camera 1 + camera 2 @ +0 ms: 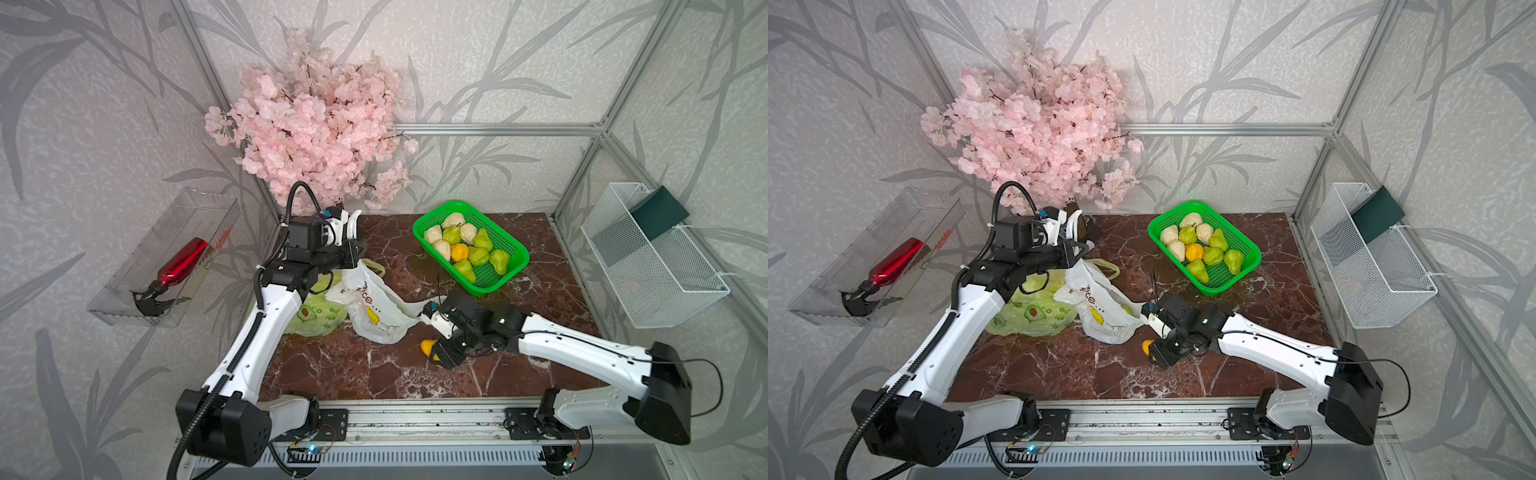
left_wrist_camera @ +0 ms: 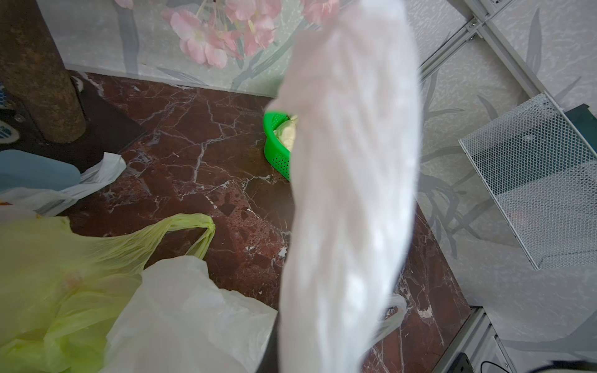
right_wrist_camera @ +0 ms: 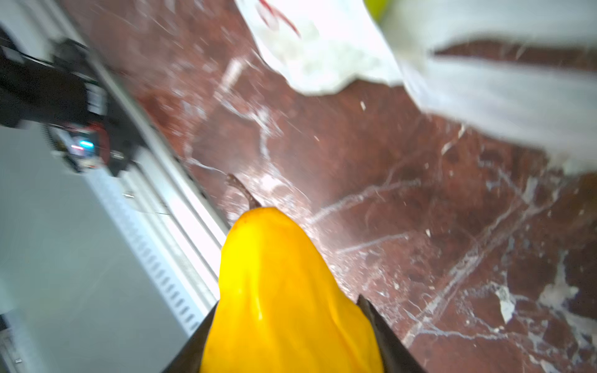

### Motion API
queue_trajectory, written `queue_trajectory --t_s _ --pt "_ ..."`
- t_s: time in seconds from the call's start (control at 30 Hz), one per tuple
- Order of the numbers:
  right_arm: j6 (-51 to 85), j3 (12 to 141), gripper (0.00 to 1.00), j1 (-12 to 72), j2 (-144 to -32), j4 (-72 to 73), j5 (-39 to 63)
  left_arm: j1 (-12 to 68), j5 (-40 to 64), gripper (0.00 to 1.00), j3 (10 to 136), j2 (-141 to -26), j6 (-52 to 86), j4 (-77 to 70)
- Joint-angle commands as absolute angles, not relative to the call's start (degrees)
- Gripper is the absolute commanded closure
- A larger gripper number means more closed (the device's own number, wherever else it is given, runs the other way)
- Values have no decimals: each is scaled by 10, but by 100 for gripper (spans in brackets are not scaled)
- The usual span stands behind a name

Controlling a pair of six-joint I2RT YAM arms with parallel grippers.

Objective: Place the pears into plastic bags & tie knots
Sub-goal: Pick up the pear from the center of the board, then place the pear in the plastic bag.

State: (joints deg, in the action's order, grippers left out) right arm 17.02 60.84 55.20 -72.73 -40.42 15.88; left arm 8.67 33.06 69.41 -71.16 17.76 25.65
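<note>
A glossy yellow pear with a bulbous body, a narrow neck and a short brown stem [image 3: 284,274] is found near the front edge of the red-brown marble table [image 1: 374,374]. It is held about midway along that edge, just in front of the crinkly white plastic bag with cartoon prints [image 1: 376,311]. It is flanked by the black fingers of the right tool [image 1: 435,354], which are pressed against both sides of its body in the right wrist view. The pear is raised off the table.

The left tool [image 1: 358,251] is clenched on a white handle [image 2: 349,193] of that bag, which is held up over the middle of the table, nearer the left edge. A translucent yellow-green bag with avocado prints [image 1: 316,318] is slumped against the white one on its left-edge side. Green pears [image 1: 478,255] are seen in the green mesh plastic basket [image 1: 486,276] towards the far right corner.

The step in hand is judged to be the taking of the yellow pear for the white bag. The grip should be settled on the widest part of the body before any further lift, since a glossy skin is likely to slip. The handle should be held high and taut so that the mouth is kept open, and the slack strap near the right wrist should be avoided.

The pear's long axis is set in line with the right tool. The body is seated between the fingers, and the neck and stem are pointed away from the tool, towards the left edge and slightly towards the back. A neck-first entry into the bag is thus favoured.
</note>
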Motion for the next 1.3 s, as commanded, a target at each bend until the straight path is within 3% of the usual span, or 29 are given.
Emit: queue_trajectory --t_s 0.0,0.17,0.4,0.57,0.7,0.8,0.97,1.13,1.27 --pt "198 656 62 506 -739 -374 214 91 400 100 712 -713 186 234" --pt "278 675 78 433 -810 -218 285 130 457 100 744 -728 172 253" --pt "303 677 81 453 -898 -140 362 167 473 100 777 -747 164 276" --pt "412 681 81 447 -959 -19 379 210 486 100 777 -753 180 272" --pt "575 632 75 420 -993 122 326 228 490 100 744 -732 214 254" --pt "618 607 69 413 -981 108 233 234 485 100 727 -713 235 251" --pt "553 670 55 426 -956 -46 110 244 477 100 724 -701 271 240" --pt "482 754 48 442 -1021 -126 52 248 468 100 704 -710 315 179" --pt "438 818 31 443 -1080 -164 107 243 465 100 704 -722 338 139"
